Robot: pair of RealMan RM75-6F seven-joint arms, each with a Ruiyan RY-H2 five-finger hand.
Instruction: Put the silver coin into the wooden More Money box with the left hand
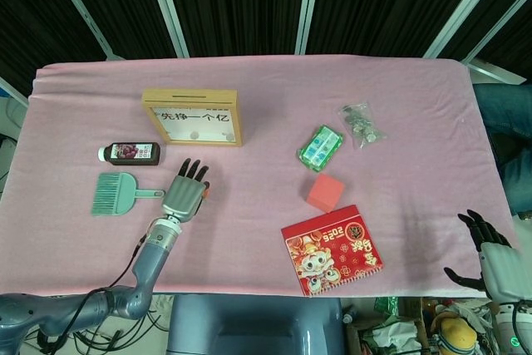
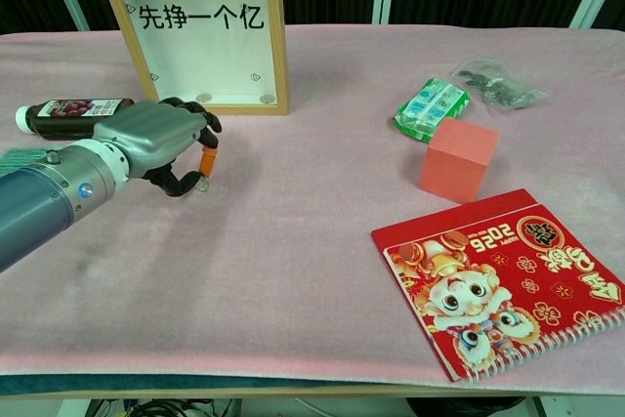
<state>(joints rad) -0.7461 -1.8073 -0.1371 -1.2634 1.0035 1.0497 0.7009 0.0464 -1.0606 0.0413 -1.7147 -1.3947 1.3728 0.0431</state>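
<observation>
The wooden More Money box (image 1: pixel 193 116) (image 2: pixel 195 31) stands upright at the back left, glass front facing me. My left hand (image 1: pixel 184 193) (image 2: pixel 161 144) hovers just in front of it, fingers curled down toward the cloth. A small silver coin (image 2: pixel 201 181) shows pinched between the thumb and an orange-tipped finger (image 2: pixel 208 157), just above the pink cloth. In the head view the hand hides the coin. My right hand (image 1: pixel 489 248) rests off the table's near right corner, fingers apart, holding nothing.
A dark bottle (image 1: pixel 130 153) (image 2: pixel 68 111) and a green brush (image 1: pixel 116 191) lie left of the left hand. To the right are a green packet (image 2: pixel 431 105), a red cube (image 2: pixel 458 159), a red calendar (image 2: pixel 493 275) and a plastic bag (image 2: pixel 493 83).
</observation>
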